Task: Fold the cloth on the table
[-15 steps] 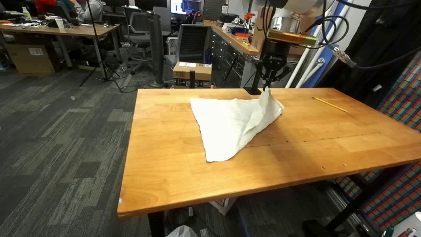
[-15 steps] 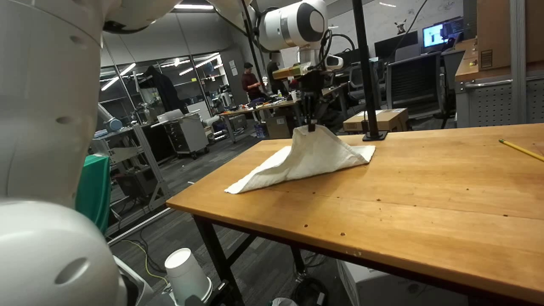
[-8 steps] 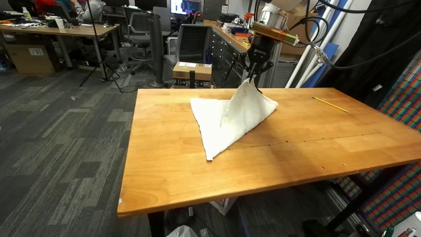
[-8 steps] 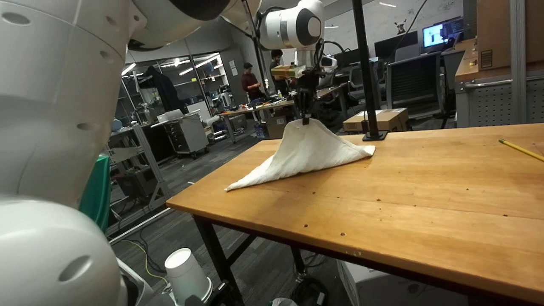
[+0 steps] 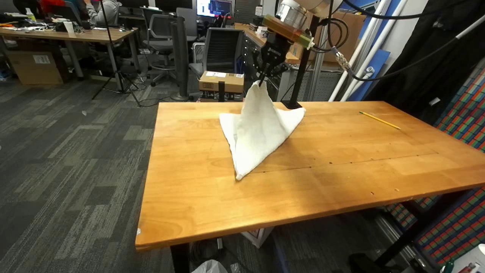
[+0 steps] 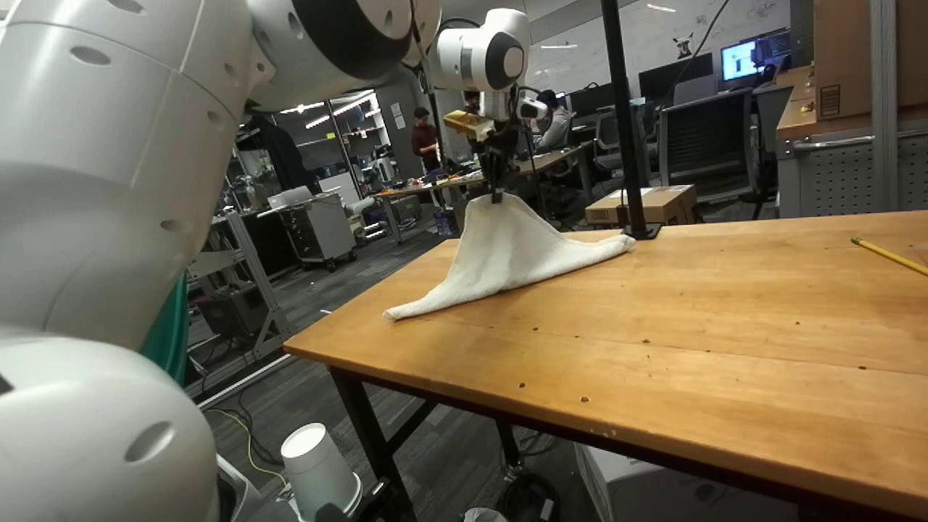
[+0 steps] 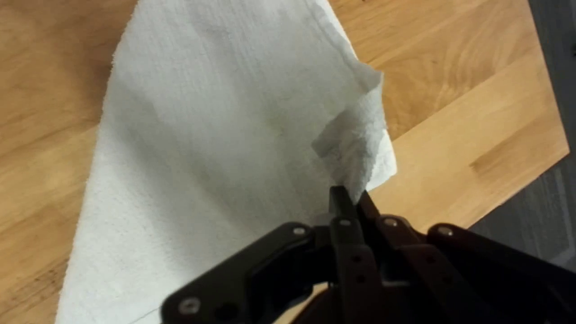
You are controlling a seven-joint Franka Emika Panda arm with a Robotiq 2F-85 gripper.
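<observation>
Firmly pinching the white cloth (image 6: 502, 250) near its upper edge, with the gripper (image 7: 354, 199) closed down to the thickness of fabric. Probably raised only there, with the lower border on the table (image 5: 189, 174), to lay one part over the other.

Plain white on the pointy fabric cloth (image 5: 258, 127), streaky orange-brown on the flat wooden table (image 5: 212, 208), black on the two-fingered gripper (image 5: 262, 79).

My wrist view crops the white cloth (image 7: 216, 144) — my gripper (image 7: 353, 195) hides some — and in an exterior view the yellow pencil (image 6: 892, 257) is cut off.
</observation>
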